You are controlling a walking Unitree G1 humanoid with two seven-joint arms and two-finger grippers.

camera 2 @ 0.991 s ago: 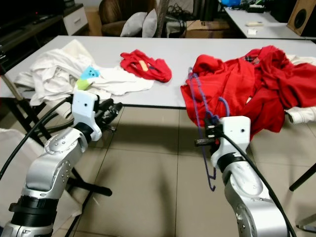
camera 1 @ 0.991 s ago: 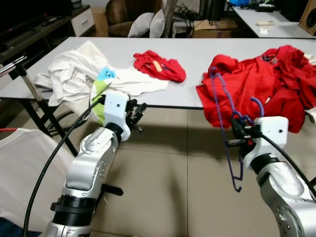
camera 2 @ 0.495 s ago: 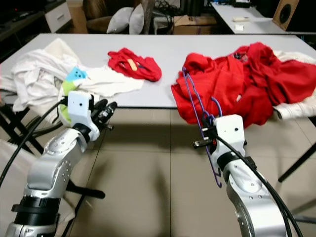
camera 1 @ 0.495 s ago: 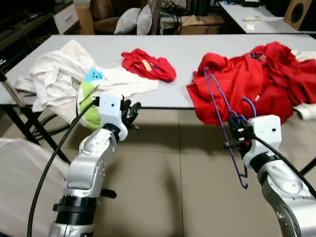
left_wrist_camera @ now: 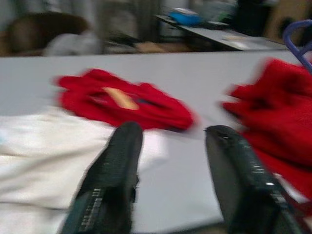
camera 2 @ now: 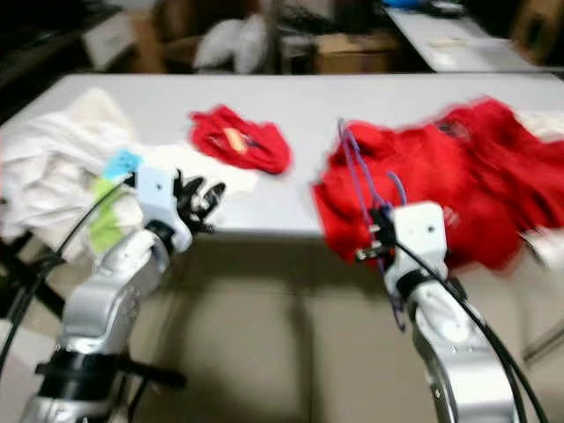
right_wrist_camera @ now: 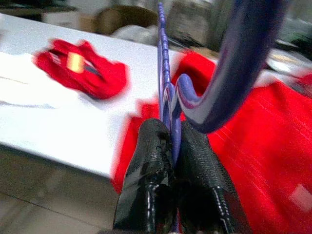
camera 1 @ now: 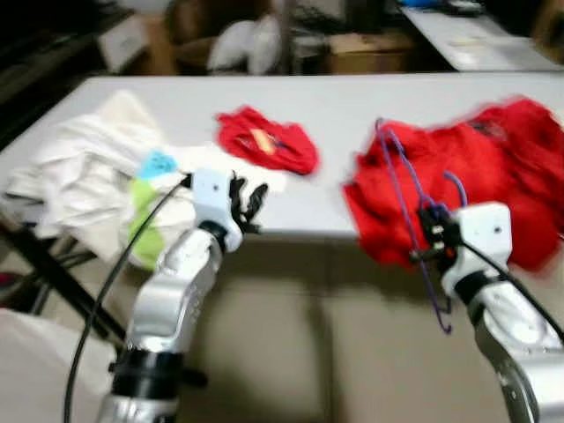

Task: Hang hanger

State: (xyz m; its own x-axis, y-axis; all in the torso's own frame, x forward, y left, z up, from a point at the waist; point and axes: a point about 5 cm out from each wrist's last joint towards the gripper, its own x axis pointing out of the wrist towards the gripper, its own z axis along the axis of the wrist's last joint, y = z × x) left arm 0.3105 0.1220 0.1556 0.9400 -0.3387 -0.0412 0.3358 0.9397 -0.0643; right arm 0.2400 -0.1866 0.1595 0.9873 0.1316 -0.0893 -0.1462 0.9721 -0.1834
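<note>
Between right gripper [right_wrist_camera: 169, 146] fingers, seemingly pinched: hanger [camera 1: 407, 189].

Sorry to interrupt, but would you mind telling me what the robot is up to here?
The right gripper is shut on a purple hanger, held in front of a table strewn with red clothes and white clothes. The left gripper is open and empty, at the table's edge. The hanger is not yet hung.
</note>
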